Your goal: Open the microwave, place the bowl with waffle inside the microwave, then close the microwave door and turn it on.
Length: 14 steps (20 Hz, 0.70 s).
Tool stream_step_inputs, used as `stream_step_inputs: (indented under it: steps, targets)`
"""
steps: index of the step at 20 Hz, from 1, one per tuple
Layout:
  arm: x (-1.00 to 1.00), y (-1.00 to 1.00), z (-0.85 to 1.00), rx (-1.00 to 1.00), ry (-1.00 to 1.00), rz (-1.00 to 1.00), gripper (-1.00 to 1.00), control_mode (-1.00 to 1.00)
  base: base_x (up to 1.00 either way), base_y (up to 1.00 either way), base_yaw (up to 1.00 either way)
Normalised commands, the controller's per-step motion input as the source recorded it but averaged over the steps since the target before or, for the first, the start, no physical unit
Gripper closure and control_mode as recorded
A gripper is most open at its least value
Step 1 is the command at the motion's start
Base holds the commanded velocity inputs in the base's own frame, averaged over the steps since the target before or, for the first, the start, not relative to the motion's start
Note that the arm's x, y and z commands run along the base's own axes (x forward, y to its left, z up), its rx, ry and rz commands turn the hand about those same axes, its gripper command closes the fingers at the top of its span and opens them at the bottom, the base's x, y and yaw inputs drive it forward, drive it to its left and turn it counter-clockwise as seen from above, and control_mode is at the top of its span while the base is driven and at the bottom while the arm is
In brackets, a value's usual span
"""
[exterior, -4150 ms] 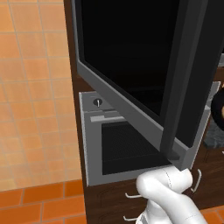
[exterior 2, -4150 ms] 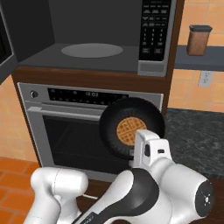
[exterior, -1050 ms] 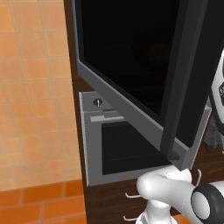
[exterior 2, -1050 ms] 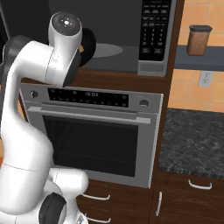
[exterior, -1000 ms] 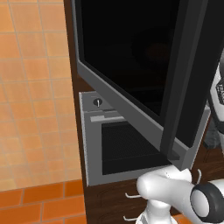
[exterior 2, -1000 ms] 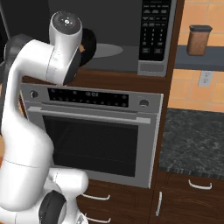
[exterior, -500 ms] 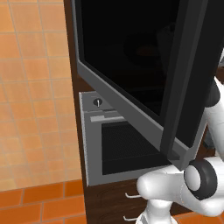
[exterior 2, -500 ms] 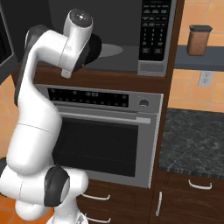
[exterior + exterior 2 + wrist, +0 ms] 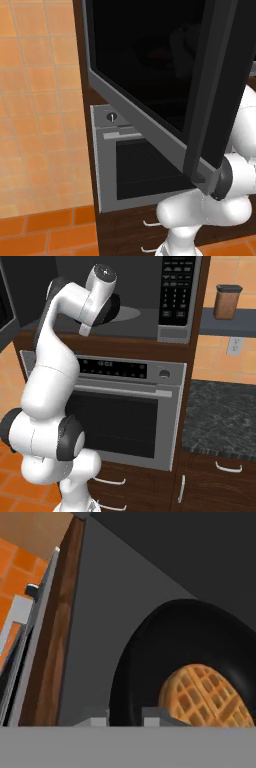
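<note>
Narrowly parted, the jaws of the two-finger gripper (image 9: 125,716) pinch the near rim of the small round black bowl with a golden-brown waffle (image 9: 187,667); in the hand view the two finger tips (image 9: 152,715) rise at the bottom edge on either side of that rim, one outside the wall and one inside. The bowl has a smooth dark inside, and the round, grid-patterned waffle lies flat in its bottom, toward the lower right of that view. Around the bowl spreads the plain grey interior floor of the large built-in microwave with a grey frame (image 9: 150,301), with a brown wooden cabinet edge (image 9: 55,637) at the left of the hand view.

From the right base view the white arm (image 9: 55,381) rises and bends into the open microwave cavity, its wrist at the cavity's mouth, beside the black keypad panel (image 9: 177,291). Below the microwave sits the silver oven with knobs and a digital display strip (image 9: 125,411).

In the left base view the wide black glass microwave door edged in grey (image 9: 145,75) stands swung out toward the camera, its long dark vertical bar handle (image 9: 215,85) in front.
</note>
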Motion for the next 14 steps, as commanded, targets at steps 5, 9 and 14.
stream_step_inputs:
  steps: [5, 9, 14]
  targets:
    - [0.69, 0.00, -0.07, 0.00, 0.00, 0.00, 1.00, -1.00, 0.00, 0.00, 0.00]
    - [0.59, 0.09, -0.01, 0.00, 0.00, 0.00, -1.00, -1.00, 0.00, 0.00, 0.00]
    - [0.08, 0.05, 0.00, -0.01, -0.11, 0.00, -1.00, -1.00, 0.00, 0.00, 0.00]
